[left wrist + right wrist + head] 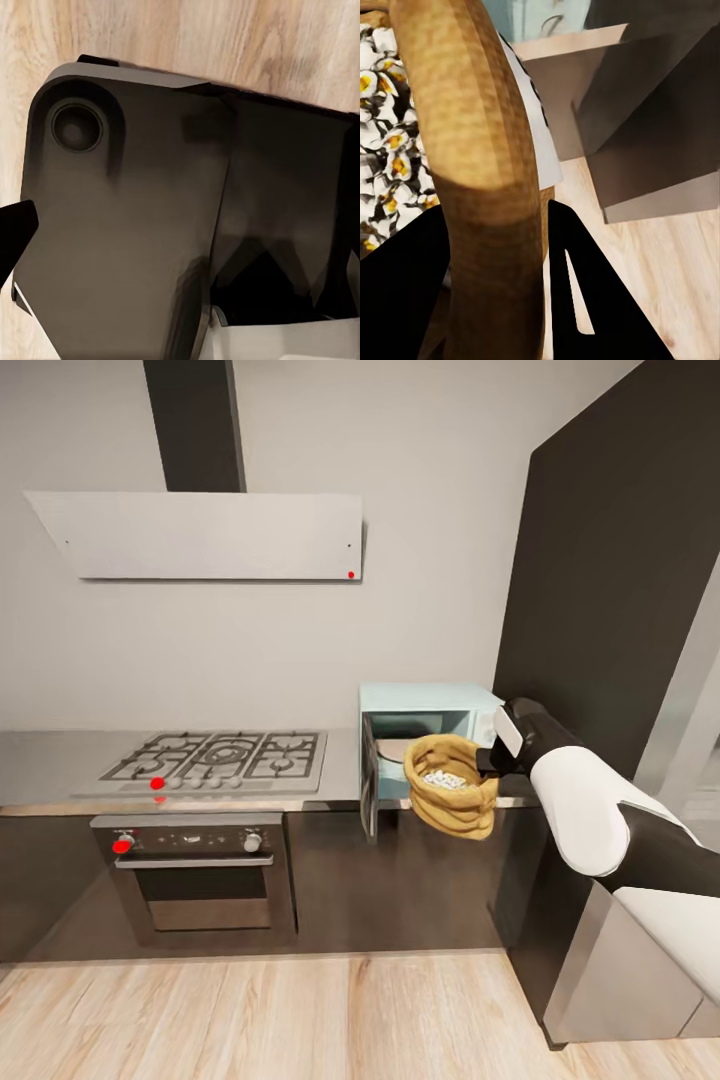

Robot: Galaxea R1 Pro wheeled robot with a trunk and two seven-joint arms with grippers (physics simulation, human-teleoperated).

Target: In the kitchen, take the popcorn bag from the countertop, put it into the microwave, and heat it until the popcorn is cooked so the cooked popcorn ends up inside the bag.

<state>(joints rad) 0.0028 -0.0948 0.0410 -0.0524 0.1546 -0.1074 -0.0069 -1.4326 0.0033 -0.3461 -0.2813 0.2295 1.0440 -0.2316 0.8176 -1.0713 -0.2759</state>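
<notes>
The mint-blue microwave (430,698) stands on the grey countertop (40,760) with its door (369,780) swung open to the left. The tan popcorn bag (458,810) hangs just in front of the open cavity, over the counter's front edge, tilted a little. White popcorn (445,780) fills it; up close the popcorn (382,150) is white with yellow centres. My right gripper (490,765) is shut on the bag's rolled rim (487,150), one black finger (592,300) on each side. A dark fingertip (13,232) at the left wrist view's edge hangs over the wooden floor.
A gas hob (220,755) lies left of the microwave, above a built-in oven (200,870). An extractor hood (200,535) hangs on the wall. A tall dark cabinet (620,560) stands right beside the microwave. Wooden floor (300,1020) lies in front.
</notes>
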